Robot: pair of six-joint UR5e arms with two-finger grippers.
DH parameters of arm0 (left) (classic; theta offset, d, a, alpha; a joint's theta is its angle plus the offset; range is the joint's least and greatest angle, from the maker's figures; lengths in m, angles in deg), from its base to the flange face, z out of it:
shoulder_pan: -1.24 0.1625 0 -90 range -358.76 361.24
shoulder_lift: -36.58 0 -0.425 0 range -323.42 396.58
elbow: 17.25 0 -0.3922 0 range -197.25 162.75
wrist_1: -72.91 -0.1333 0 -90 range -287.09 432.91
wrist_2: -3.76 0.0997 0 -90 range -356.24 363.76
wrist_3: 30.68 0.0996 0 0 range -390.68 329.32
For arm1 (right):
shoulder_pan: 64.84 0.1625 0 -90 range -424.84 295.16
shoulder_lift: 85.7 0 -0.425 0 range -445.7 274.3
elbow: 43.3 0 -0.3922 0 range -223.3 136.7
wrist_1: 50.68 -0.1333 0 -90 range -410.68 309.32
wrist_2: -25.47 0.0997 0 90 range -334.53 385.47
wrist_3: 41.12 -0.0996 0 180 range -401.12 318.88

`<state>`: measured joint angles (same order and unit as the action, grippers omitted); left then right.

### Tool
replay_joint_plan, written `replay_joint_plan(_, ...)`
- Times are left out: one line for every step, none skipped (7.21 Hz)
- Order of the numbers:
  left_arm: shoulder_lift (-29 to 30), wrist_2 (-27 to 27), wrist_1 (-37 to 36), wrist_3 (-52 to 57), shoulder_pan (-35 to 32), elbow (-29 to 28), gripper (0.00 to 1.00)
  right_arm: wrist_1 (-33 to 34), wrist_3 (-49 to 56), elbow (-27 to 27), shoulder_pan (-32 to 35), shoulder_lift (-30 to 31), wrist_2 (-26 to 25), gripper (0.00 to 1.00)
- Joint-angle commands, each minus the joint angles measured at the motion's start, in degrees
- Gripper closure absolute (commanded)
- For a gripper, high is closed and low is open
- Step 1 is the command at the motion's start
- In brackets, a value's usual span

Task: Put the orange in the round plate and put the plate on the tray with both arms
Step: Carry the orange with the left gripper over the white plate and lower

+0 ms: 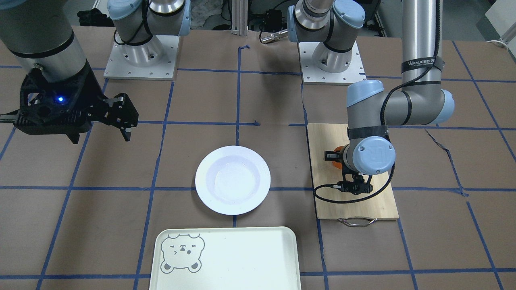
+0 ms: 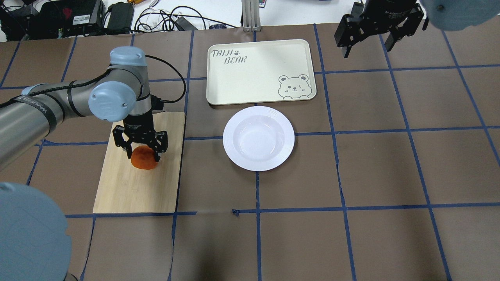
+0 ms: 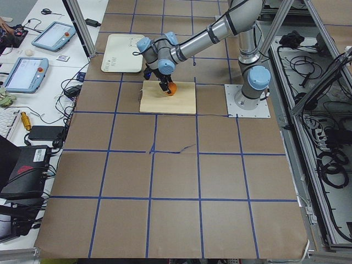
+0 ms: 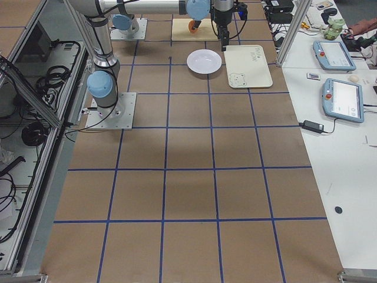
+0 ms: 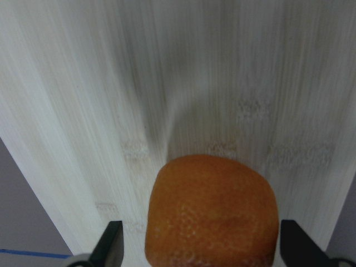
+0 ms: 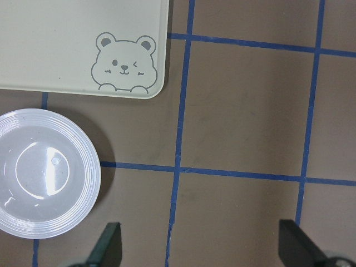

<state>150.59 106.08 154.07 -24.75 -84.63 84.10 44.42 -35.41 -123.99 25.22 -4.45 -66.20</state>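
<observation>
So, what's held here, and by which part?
Nothing yet. The left gripper has open fingers flanking the orange on the board; the right gripper is empty.

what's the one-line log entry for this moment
left gripper open astride orange on board | right gripper open, empty | round plate empty, off tray

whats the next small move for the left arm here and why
Probably close the left gripper. Its fingertips straddle the orange on the bamboo board, with a gap showing on one side in the wrist view, so it does not look gripped yet. The round plate is empty.
</observation>
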Motion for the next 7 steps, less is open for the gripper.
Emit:
replay_joint_plan(0.33, -0.44, -0.12, -0.03, 0.0, -0.18, 0.51, 0.0, 0.0, 0.0, -0.06, -0.03, 0.0, 0.0)
replay_joint_plan(0.5, -4.28, 0.23, -0.55, 0.0, -1.49, 0.55, 0.0, 0.0, 0.0, -0.06, -0.03, 0.0, 0.0)
replay_joint_plan(0.76, -7.1, 2.32, -0.99, -0.08, -4.72, 0.55, 0.08, 0.0, 0.0, -0.06, -0.03, -0.09, 0.0)
replay_joint_plan(0.94, -10.17, 6.34, -3.0, -1.04, -8.15, 0.55, 0.08, -0.18, 0.0, -0.06, -0.03, -0.09, 0.0)
replay_joint_plan(1.03, -12.55, 6.56, -8.07, -4.01, -9.57, 0.55, 0.0, -0.18, 0.0, -0.06, -0.03, -0.09, 0.0)
replay_joint_plan(1.03, -12.66, 5.17, -16.38, -8.83, -10.2, 0.55, 0.0, -0.18, 0.0, -0.15, -0.03, -0.17, 0.0)
replay_joint_plan(1.21, -12.84, 2.11, -22.99, -13.22, -10.29, 0.55, 0.08, -0.18, 0.0, -0.15, -0.03, -0.18, 0.0)
